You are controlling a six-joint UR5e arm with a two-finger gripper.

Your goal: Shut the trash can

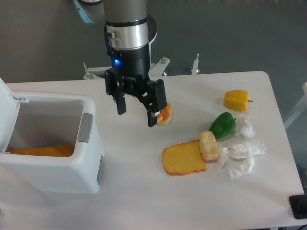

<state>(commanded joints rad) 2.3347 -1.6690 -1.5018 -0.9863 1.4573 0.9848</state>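
The trash can (72, 167) is a large white boxy bin at the left of the table, standing open. Its flat white lid (8, 112) is tipped up at the far left edge. A grey latch tab (86, 127) sits on its right rim, and something orange lies inside at the bottom. My gripper (137, 116) hangs to the right of the bin, above the table, fingers pointing down and open with nothing between them. It does not touch the bin.
Right behind one finger lies a small orange item (165, 115). Further right are an orange toast slice (183, 159), a pale bread piece (208, 145), a green pepper (222, 124), a yellow pepper (237, 99) and crumpled white paper (242, 155).
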